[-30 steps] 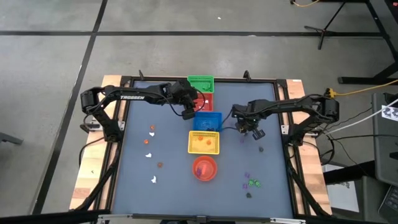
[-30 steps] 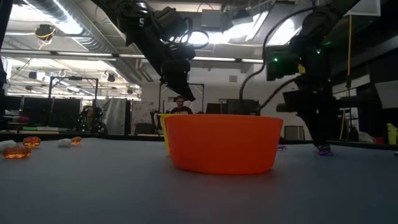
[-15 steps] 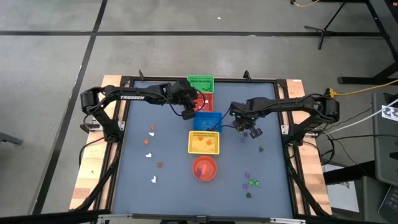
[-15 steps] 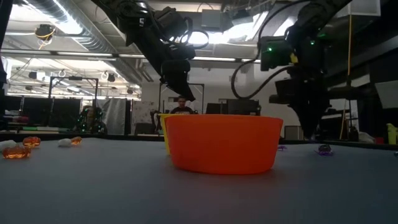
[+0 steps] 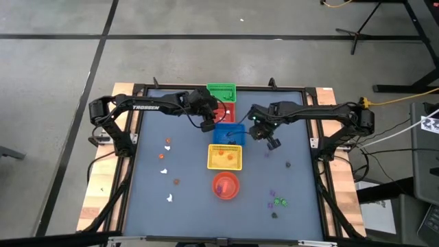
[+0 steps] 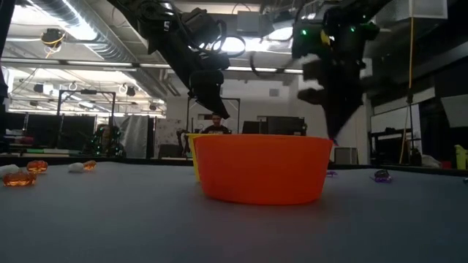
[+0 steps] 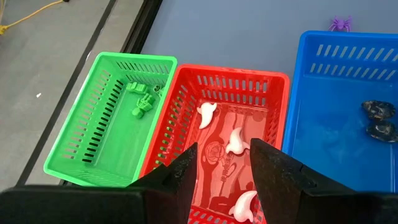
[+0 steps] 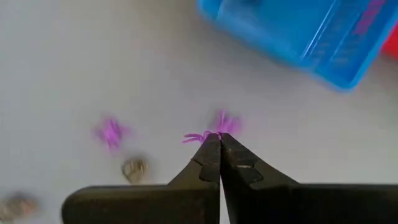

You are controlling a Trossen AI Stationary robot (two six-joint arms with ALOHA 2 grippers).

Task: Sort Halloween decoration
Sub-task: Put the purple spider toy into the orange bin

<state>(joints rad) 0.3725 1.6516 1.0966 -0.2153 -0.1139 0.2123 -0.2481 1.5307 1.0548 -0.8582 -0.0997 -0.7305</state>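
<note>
My right gripper [image 8: 215,138] hangs above the table just right of the blue basket [image 5: 228,134], shut on a small purple spider [image 8: 221,123]. My left gripper [image 7: 224,163] hovers open over the red basket [image 7: 273,84], which holds white ghosts [image 7: 234,140]. Nothing is between its fingers. The green basket [image 7: 99,124] holds green trinkets [image 7: 140,103], and the blue one holds dark ones [image 7: 377,119]. Loose orange and white trinkets [image 5: 164,171] lie on the table's left. Purple, green and dark ones [image 5: 278,202] lie on its near right. My right gripper pinches the purple spider at the very ends of its two fingers, coming steeply from above. The spider's body [image 8: 222,122] shows just past the tips and its legs [image 8: 194,137] stick out sideways. It is lifted clear of the table.
A yellow basket [image 5: 225,157] and a round red-orange bowl [image 5: 226,185] stand in a row nearer than the blue basket. Another purple spider [image 8: 111,132] and a dark trinket [image 8: 134,168] lie on the table below my right gripper.
My right gripper has risen from the table and swung toward the table's left, closer to the blue basket, staying shut. A dark purple trinket it stood beside has stayed on the table.
</note>
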